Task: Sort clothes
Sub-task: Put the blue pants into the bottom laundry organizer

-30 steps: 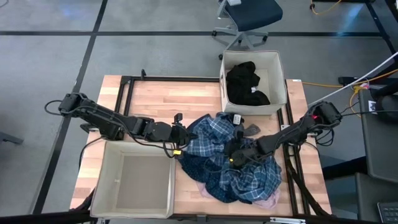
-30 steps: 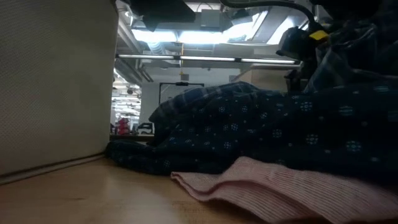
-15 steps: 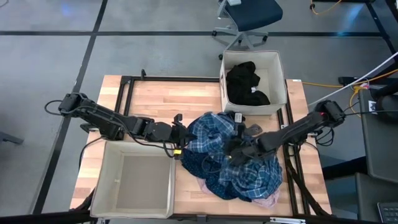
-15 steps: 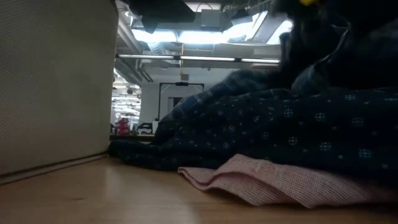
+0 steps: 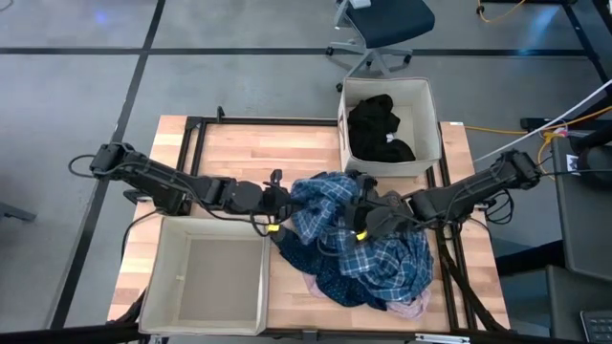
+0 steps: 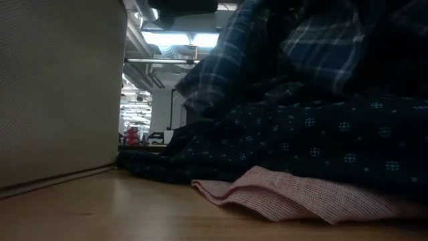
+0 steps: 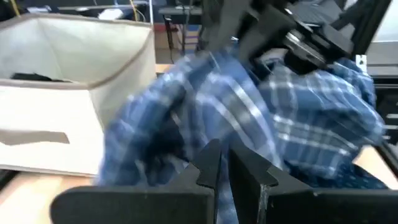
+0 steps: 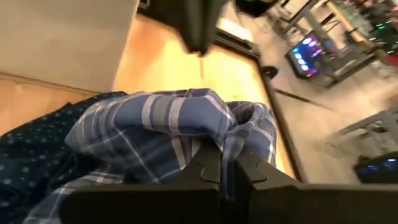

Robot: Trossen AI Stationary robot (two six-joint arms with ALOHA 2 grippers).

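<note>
Both of my grippers are on the blue plaid shirt (image 5: pixel 368 229) in the high view: my left gripper (image 5: pixel 282 199) pinches its left edge and my right gripper (image 5: pixel 361 222) grips its middle, above the navy white-dotted garment (image 5: pixel 330 272) and a pale pink piece (image 5: pixel 411 309) on the table (image 5: pixel 239 153). 2 beige fabric boxes stand there: the far box (image 5: pixel 421 96) holds a black garment (image 5: pixel 381 129), and the near box (image 5: pixel 158 277) by my left arm shows only its bare floor.

Low view: the plaid shirt (image 6: pixel 321 47) hangs over the dotted navy cloth (image 6: pixel 321 140), with the pink piece (image 6: pixel 294 194) flat on the wood beside a box wall (image 6: pixel 60 87).

Left wrist view: my fingers (image 7: pixel 208 168) are pressed together on plaid cloth (image 7: pixel 249 118); the far box (image 7: pixel 81 56) shows a dark garment (image 7: pixel 31 77).

Right wrist view: my fingers (image 8: pixel 210 163) are clamped on a plaid fold (image 8: pixel 174 124).
</note>
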